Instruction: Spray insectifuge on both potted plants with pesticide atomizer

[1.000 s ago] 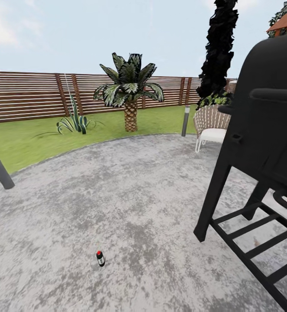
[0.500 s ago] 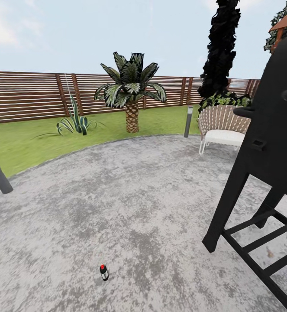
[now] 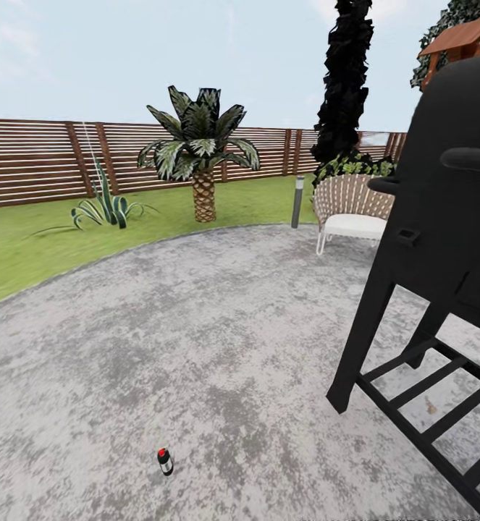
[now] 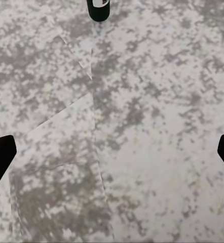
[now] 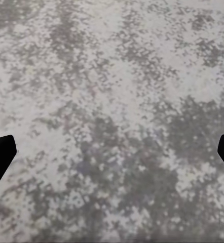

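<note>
Item: small dark spray bottle with a red-topped nozzle, the pesticide atomizer point(image 3: 165, 461), upright on the round mottled grey paved patio point(image 3: 218, 340).

Left pincer point(image 4: 112, 154): spread wide, empty, black fingertips point(image 4: 0, 157) at opposite edges of the wrist view, hanging over the paving; the atomizer's dark base point(image 4: 98, 8) stands ahead of it, apart.

Right pincer point(image 5: 112, 154): spread wide, empty, over bare paving.

Low agave-like green potted plant point(image 3: 102, 206): on the lawn, far beyond both pincers, before the brown slatted fence point(image 3: 30, 163).

Black barbecue grill point(image 3: 442, 246): on the patio at the robot's right.
</note>
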You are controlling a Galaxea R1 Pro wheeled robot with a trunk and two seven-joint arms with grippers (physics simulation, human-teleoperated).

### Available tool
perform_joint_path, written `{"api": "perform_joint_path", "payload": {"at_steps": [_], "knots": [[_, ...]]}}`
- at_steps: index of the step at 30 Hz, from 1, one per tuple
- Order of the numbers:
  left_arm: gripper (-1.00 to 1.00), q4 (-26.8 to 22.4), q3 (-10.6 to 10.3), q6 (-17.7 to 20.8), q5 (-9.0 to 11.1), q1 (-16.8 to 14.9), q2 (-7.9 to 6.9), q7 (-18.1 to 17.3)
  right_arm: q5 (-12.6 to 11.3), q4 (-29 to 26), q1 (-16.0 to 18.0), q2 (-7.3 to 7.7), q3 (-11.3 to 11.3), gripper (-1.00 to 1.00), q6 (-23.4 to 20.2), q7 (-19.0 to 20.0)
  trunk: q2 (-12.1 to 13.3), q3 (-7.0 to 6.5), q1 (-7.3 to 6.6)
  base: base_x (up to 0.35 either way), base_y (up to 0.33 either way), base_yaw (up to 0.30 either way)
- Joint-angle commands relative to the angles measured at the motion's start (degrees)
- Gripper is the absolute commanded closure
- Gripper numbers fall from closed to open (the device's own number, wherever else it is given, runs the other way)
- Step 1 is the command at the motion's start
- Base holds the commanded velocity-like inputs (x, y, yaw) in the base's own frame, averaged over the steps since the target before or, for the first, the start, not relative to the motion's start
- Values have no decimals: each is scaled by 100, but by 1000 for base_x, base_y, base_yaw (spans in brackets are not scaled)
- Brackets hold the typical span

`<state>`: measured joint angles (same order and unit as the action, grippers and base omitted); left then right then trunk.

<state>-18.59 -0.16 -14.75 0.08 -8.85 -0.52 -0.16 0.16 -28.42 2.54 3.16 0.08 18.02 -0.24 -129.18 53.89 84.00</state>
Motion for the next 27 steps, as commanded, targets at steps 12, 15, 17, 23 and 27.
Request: {"api": "perform_joint_path", "payload": {"at_steps": [12,15,17,23,27], "knots": [[-100,2,-2,-19,1,-3,-1,-2,2,3,1,1,1,-100,17,-6,-2,5,-1,0,96,-9],[-100,4,-2,-19,1,-3,-1,-2,2,3,1,1,1,-100,17,-4,-2,5,-1,81,117,0],[-100,3,-2,-19,1,-3,-1,-2,2,3,1,1,1,-100,17,-4,-2,5,-1,194,181,0],[-100,-2,-2,-19,1,-3,-1,-2,2,3,1,1,1,-100,17,-3,-2,5,-1,223,199,-65],[-100,-2,-2,-19,1,-3,1,-2,2,3,1,1,1,-100,17,-7,-2,5,-1,224,197,-193]]}}
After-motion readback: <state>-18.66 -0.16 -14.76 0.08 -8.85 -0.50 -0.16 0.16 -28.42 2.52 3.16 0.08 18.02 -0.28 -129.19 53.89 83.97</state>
